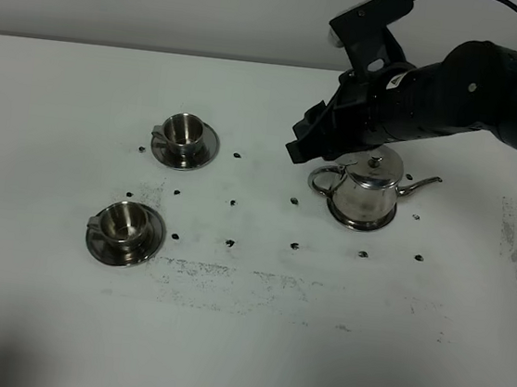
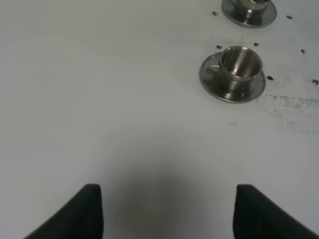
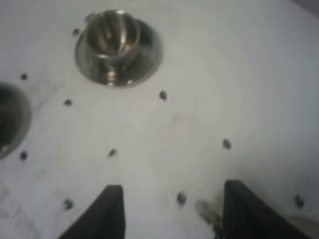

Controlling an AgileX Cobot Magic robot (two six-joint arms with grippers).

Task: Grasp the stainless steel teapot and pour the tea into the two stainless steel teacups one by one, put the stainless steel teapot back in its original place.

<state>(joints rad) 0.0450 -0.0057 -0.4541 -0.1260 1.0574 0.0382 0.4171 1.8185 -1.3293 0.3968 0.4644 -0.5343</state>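
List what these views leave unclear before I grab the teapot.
Far teacup: left wrist, cut by frame edge.
Near teacup: right wrist, cut by frame edge, blurred.
Under the teapot: exterior high, pot hides it.
Left gripper: out of exterior high's frame; left wrist shows fingertips only.

Black arm, upper right of frame.
Bulky matte casing, dark cable at top, small white label; blunt black wedge fingers.

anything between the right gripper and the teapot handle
Nothing visible does. The right gripper is open just above the loop handle of the teapot, and both teacups stand well clear of it.
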